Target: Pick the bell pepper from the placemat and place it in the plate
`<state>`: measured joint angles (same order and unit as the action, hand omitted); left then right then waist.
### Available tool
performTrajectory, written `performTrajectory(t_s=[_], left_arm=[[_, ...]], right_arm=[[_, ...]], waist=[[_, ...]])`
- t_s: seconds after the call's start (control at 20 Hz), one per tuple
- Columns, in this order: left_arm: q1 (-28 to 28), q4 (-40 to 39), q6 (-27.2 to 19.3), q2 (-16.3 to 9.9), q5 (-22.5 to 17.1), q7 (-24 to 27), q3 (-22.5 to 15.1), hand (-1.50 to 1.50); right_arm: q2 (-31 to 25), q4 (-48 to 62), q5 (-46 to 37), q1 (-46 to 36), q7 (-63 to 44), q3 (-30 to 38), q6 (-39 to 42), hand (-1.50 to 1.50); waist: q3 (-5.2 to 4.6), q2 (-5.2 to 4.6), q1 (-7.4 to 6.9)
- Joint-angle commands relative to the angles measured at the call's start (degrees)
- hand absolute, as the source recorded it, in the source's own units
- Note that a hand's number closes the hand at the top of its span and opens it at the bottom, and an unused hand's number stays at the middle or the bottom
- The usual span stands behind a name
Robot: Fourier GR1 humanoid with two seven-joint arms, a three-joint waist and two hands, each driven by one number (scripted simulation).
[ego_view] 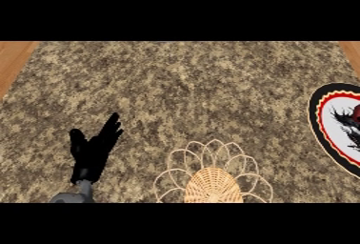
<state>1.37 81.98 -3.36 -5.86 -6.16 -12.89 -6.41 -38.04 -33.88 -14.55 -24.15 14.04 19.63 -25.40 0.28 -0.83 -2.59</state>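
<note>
A woven wicker plate with a looped border lies at the lower middle of the granite counter, and nothing shows on its visible part. A placemat with a black rim, a red and cream band and a dark pattern sits at the right edge, partly cut off. Part of the bell pepper is visible on it. My left hand rests open at the lower left, fingers up, left of the plate and apart from it. My right hand does not show.
The speckled granite counter fills the view. Wooden strips border it at the far left and far right corners.
</note>
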Motion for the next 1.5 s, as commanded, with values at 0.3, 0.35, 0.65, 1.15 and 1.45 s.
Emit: performTrajectory(t_s=[0.3, 0.35, 0.65, 1.15, 1.45], left_arm=[[-1.99, 0.51, 0.98, -0.8, -0.68, 0.39, 0.96, 0.0], [0.4, -1.02, 0.64, -0.25, -0.78, -0.18, 1.26, 0.0], [-3.92, 3.1, 1.03, -0.5, -0.61, -0.55, 0.11, 0.0], [-0.89, -2.02, -0.12, 1.03, 0.51, 1.27, 1.3, 0.0], [-0.2, -0.62, 0.07, 0.41, -0.07, -1.88, 2.16, 0.0]], right_arm=[[-0.47, 13.73, 6.09, -6.19, 18.89, 6.42, 10.52, -1.5], [1.39, 13.95, 7.41, -7.83, 19.34, 7.68, 9.45, -1.5], [-2.24, 17.68, 15.23, -7.43, 24.86, 16.2, 14.51, -1.5], [-9.94, 21.7, 18.22, 0.61, 27.54, 17.07, 40.23, -1.5], [-8.96, 21.39, 16.47, 9.09, 36.35, 14.45, 47.18, -1.5]], waist=[[0.13, -0.1, 0.16], [0.16, -0.3, 0.16], [0.06, 0.12, 0.55], [-0.11, 0.46, 2.07], [-0.13, 0.6, 2.29]])
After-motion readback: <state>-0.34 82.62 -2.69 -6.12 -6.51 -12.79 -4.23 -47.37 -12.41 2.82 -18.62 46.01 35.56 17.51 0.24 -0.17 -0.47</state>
